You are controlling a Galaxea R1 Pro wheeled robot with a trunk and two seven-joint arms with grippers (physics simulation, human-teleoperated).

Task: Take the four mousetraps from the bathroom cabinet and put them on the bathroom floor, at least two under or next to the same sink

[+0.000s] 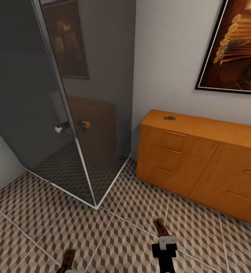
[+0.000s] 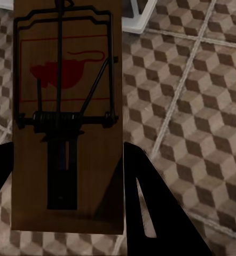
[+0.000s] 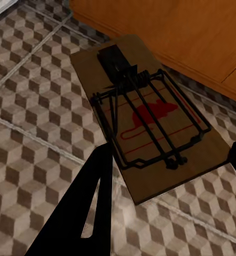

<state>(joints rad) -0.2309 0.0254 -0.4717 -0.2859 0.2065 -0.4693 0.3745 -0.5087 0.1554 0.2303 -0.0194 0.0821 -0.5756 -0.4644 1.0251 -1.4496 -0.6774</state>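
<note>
while a third small trap [image 1: 169,118] lies atop the long orange-brown wooden cabinet [image 1: 201,159], each tool, left [image 2: 70,213] and right [image 3: 166,176], grips one flat brown wooden mousetrap [image 2: 67,106] [image 3: 144,114] over the cube-patterned tile floor [image 1: 114,227].

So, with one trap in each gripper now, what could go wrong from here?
1. Each trap, left and right, sticks far out past its gripper's fingers, so it might slip or twist during a turn.
2. The glass shower door stands close on the left; a swing could hit it.
3. One trap lies on the cabinet top and could be forgotten.
</note>
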